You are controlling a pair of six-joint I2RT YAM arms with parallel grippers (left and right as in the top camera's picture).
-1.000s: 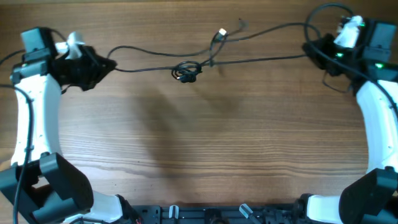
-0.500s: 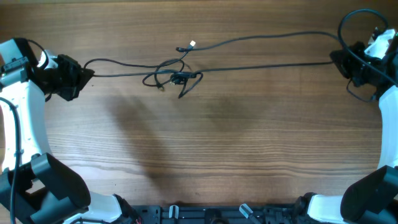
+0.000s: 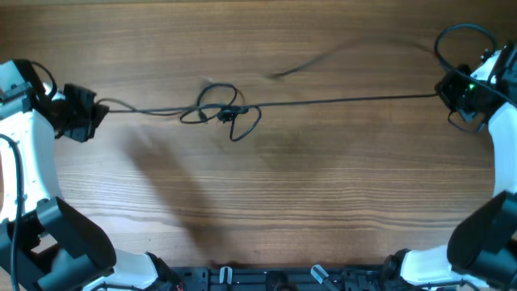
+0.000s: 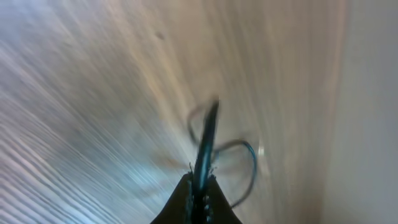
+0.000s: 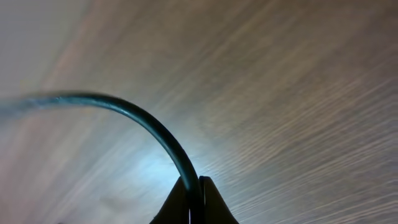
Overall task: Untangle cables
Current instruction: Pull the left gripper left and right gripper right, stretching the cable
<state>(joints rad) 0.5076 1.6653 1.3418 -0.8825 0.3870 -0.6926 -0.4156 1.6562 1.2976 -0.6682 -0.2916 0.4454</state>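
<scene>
The thin black cables (image 3: 323, 101) run nearly taut across the far half of the wooden table, with a loose knot of loops (image 3: 222, 113) left of centre. My left gripper (image 3: 95, 111) is shut on the cables' left end, and the cord (image 4: 205, 146) leads from its jaws to the blurred loops. At the far right, my right gripper (image 3: 443, 90) is shut on the other end, where the cord (image 5: 140, 121) curves away from its closed jaws. A second strand (image 3: 339, 52) shows blurred above the taut line.
The wooden table (image 3: 283, 202) spreads in front of the cables. Both white arms (image 3: 32, 145) stand at the table's left and right edges, and their black bases (image 3: 266, 279) line the near edge. A thicker arm wire (image 3: 456, 32) loops by the right wrist.
Both grippers have moved outward toward the table's sides, pulling the cables straighter. The knot has shifted left and toward me and loosened into wider loops. The upper strand has swung.
</scene>
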